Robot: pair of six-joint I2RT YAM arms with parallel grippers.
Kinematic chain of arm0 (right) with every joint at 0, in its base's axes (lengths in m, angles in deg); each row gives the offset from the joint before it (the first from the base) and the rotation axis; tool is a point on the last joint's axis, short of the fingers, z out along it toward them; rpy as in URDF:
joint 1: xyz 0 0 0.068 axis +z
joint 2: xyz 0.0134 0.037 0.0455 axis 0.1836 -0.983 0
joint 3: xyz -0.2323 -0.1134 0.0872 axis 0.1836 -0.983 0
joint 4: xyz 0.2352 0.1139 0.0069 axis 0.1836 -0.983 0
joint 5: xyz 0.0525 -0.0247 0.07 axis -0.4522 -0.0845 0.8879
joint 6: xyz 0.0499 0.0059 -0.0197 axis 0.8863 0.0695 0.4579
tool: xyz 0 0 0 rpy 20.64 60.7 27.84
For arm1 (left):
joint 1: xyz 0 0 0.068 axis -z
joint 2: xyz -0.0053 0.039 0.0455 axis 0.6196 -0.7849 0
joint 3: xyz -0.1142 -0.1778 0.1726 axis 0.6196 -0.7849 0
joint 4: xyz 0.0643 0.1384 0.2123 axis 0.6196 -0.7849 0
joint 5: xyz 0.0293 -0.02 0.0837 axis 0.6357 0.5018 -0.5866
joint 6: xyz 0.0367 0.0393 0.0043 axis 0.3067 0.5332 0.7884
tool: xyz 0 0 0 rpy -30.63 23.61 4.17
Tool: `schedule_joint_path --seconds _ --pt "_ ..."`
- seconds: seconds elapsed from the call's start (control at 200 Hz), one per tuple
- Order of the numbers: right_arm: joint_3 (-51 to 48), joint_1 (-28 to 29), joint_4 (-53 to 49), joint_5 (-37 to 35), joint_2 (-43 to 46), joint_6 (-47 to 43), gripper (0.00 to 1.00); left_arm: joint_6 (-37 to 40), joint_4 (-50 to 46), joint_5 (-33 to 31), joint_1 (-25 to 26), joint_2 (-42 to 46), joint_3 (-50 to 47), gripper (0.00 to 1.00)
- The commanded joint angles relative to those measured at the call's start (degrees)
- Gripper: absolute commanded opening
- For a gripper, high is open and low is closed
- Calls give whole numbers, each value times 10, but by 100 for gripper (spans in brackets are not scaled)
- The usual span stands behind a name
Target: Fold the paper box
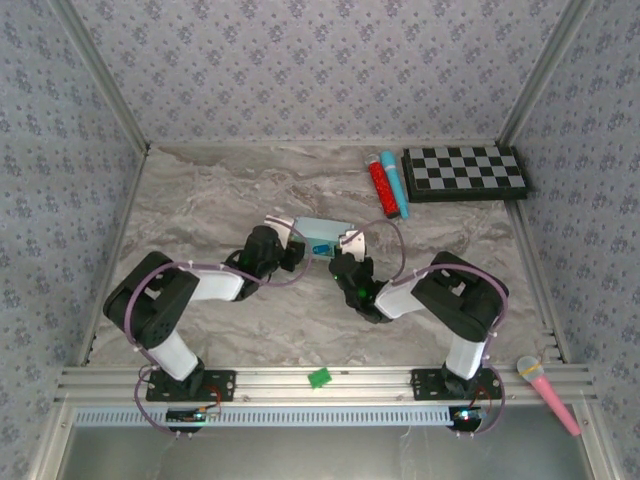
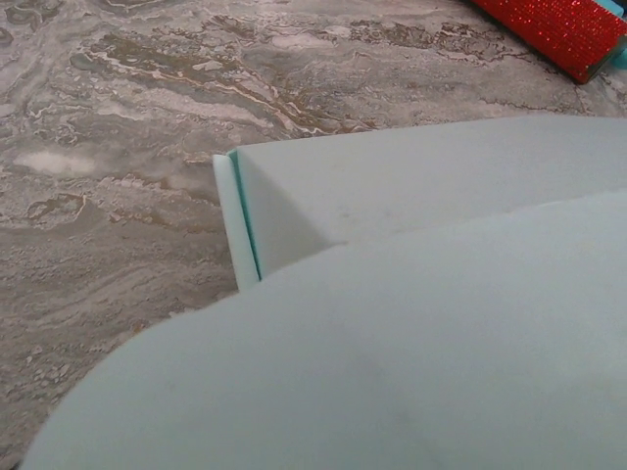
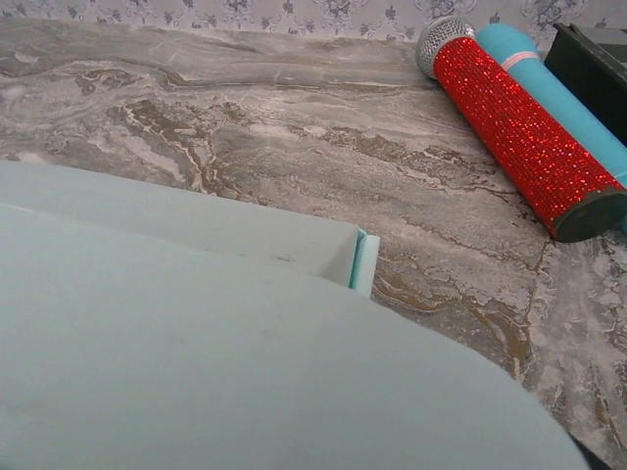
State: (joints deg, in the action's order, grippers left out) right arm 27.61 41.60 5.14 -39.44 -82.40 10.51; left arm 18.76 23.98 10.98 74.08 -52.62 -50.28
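Observation:
The paper box is pale aqua card, lying mid-table between my two grippers. My left gripper is at its left end and my right gripper at its right end, both close against it. In the left wrist view a large rounded flap of the box covers the lower frame and hides my fingers; behind it a folded wall with a side tab stands up. The right wrist view is the mirror of this: a flap of the box hides the fingers, with a tab at the wall's end.
A red glitter microphone and a teal tube lie just behind the box on the right, next to a checkerboard. A pink microphone and a small green piece rest on the front rail.

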Motion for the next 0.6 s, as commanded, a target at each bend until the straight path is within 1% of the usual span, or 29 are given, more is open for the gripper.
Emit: schedule_joint_path --seconds 0.0,0.2,0.27,0.48,0.595 --pt "-5 7 -17 -21 24 13 36 13 1 0 4 25 -7 43" --pt "-13 14 -52 -24 40 40 46 22 -11 -5 5 48 -21 49" --pt "-19 16 -67 -29 46 52 51 28 -15 -8 7 58 -29 49" --pt "-56 20 -79 -43 89 63 56 39 -49 -24 8 115 -62 50" --pt "-75 21 -135 -47 131 86 58 50 -78 -49 8 165 -81 51"
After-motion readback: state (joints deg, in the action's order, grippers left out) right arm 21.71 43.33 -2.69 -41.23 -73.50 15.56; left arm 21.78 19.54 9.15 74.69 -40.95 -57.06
